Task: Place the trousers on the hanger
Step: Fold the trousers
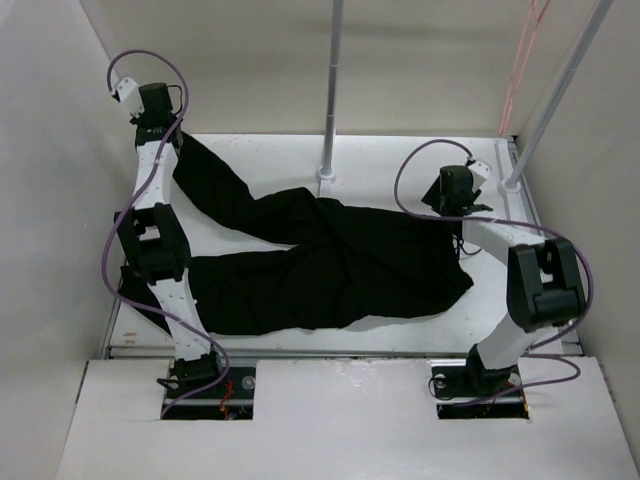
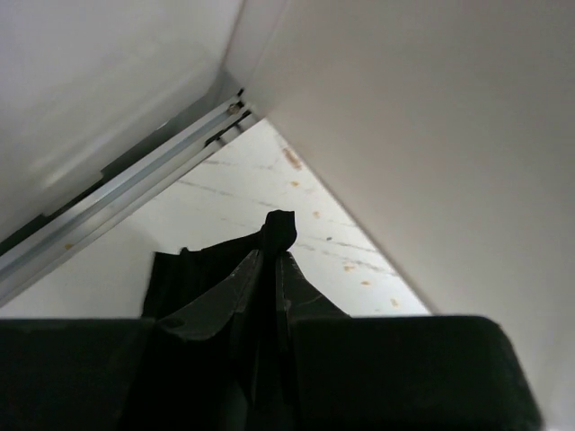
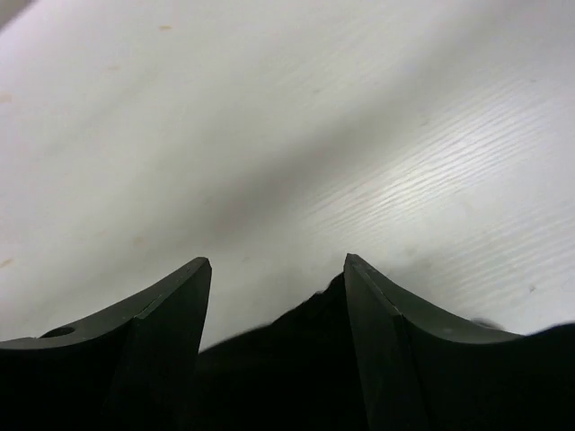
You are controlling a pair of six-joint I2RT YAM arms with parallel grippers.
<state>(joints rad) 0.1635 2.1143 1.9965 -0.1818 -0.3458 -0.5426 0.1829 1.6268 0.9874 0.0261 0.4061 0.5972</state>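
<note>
Near edge, bottom of the top view: my two bases (image 1: 200,378) sit side by side. Purple cables (image 1: 108,255) loop along both arms.

Centre of the frame: the trousers (image 1: 340,265) lie spread on the white table (image 1: 400,160). The waist end points toward the right and the two legs run left. One leg lies toward the lower left. The other angles away to the upper left.

Right gripper (image 1: 447,208): it is right of centre, at the waist end of the trousers. In the right wrist view my fingers (image 3: 153,328) stand wide apart and clamp nothing. A dark edge of the trousers (image 3: 287,359) sits low between them, with bare table above it. I cannot tell whether the fingers touch the fabric.

Left gripper (image 1: 158,135): it is in the upper left of the top view, at the end of the angled leg. In the left wrist view my fingers (image 2: 225,296) are drawn together on a fold of the trousers (image 2: 278,229), and a small bunch of fabric stands out past the tips. Beyond it are the table corner and an aluminium rail (image 2: 135,193) along the wall.

Far side: two white poles rise from the table, one at top centre (image 1: 333,80) and one at upper right (image 1: 560,90). The hanger (image 1: 515,75) shows as thin pink-orange lines at the upper right, just left of the right pole. It is well apart from the trousers and both grippers. Its hook is too faint to make out.
</note>
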